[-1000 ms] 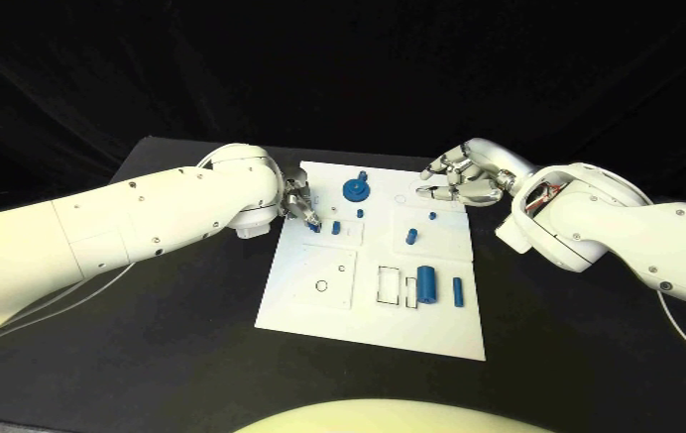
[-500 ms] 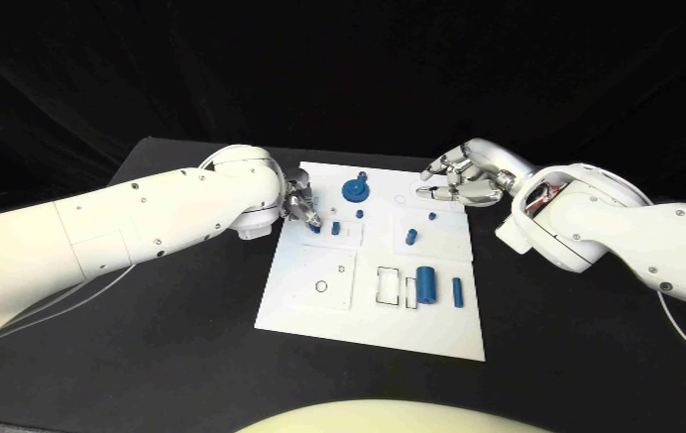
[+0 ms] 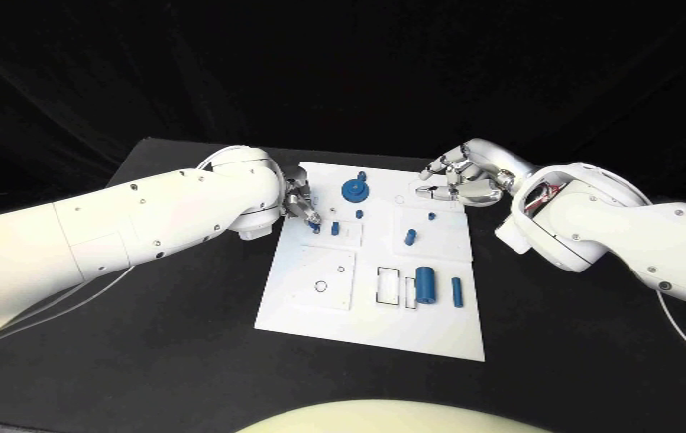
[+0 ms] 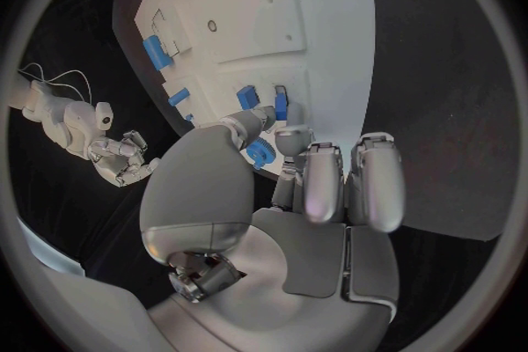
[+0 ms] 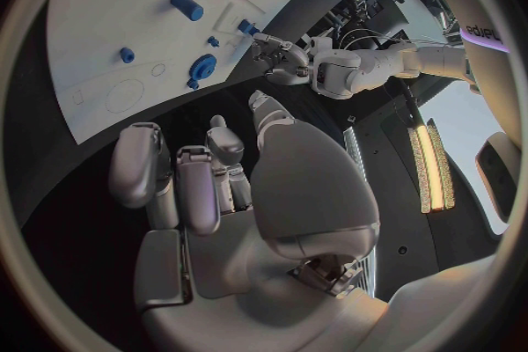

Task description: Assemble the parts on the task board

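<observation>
A black table (image 3: pixel 171 354) with a dull, dark top carries the white task board (image 3: pixel 322 309), a flat, stiff, smooth plate lying in the middle with shallow outlined recesses and small holes. Two white arms reach in from either side.

The left hand (image 3: pixel 300 205), silver and glossy, sits at the board's far-left edge with its fingertips (image 4: pixel 275 121) drawn together on a small blue peg (image 4: pixel 280 102); it looks like a pinch, thumb against a finger, the rest loosely curled. The right hand (image 3: pixel 460 183) hovers over the board's far right corner, its fingers half curled and apart, holding nothing I can make out.

Scattered on the board are the blue parts: a round gear-like piece (image 3: pixel 356 190) with a knob near the far edge, a thick cylinder (image 3: pixel 426 279) and a thin rod (image 3: pixel 458 290) toward the near right, and a short stub (image 3: pixel 409 236) between.

These parts appear to be hard plastic, light, rigid and probably slick. I would judge them best taken by the sides, fingertips across the round body, since cylinders lying flat may roll.
</observation>
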